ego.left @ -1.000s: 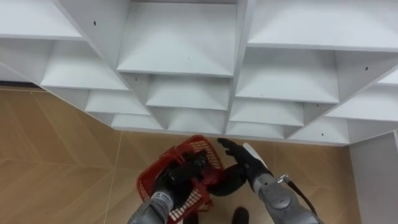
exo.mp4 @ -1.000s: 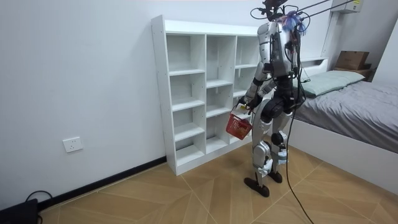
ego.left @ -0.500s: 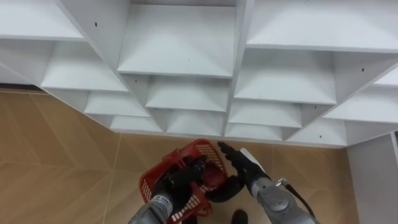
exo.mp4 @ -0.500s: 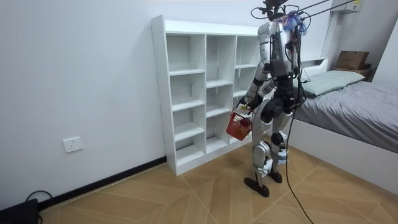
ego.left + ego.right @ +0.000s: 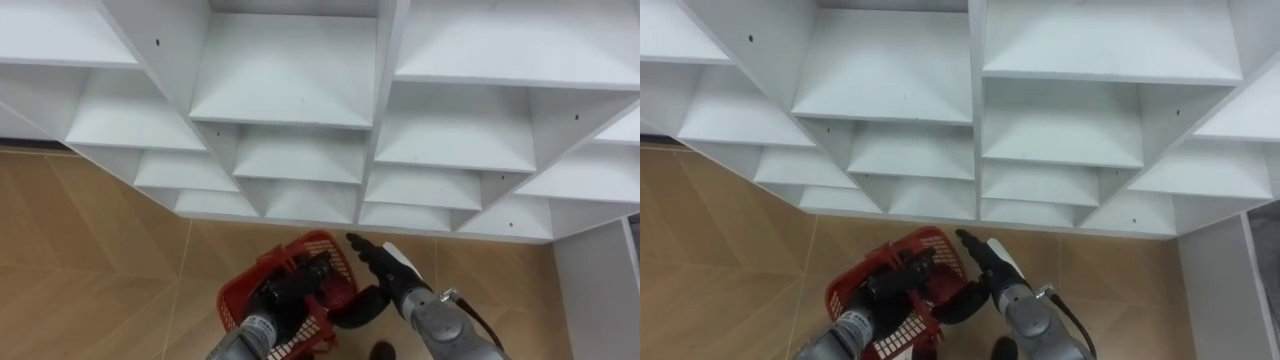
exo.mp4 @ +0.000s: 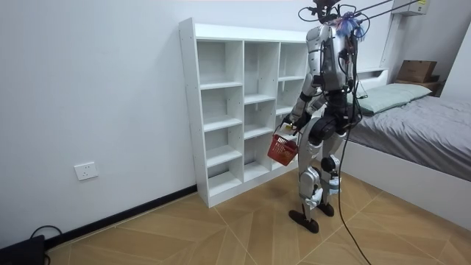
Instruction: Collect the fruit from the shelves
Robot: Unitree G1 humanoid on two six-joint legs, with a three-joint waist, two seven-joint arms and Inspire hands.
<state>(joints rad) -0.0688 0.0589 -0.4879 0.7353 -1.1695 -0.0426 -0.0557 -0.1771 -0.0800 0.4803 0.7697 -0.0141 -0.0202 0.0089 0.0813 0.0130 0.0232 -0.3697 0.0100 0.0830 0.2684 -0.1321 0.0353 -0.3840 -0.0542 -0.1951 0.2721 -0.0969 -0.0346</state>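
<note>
The robot stands facing the tall white open-fronted closet, whose compartments rise just ahead of both its hands. I'd judge this the searching step. The red plastic-mesh basket hangs low in front of it, with the left robot hand curled round its handle. The right robot hand is held beside the basket, fingers straight and holding nothing. Where the fruit is I cannot tell, as both hands largely hide the basket's inside. The next move probably calls for finding a piece and reaching in with the free right hand, basket level. Below the hands is herringbone wood floor, and behind the robot a grey bed.
</note>
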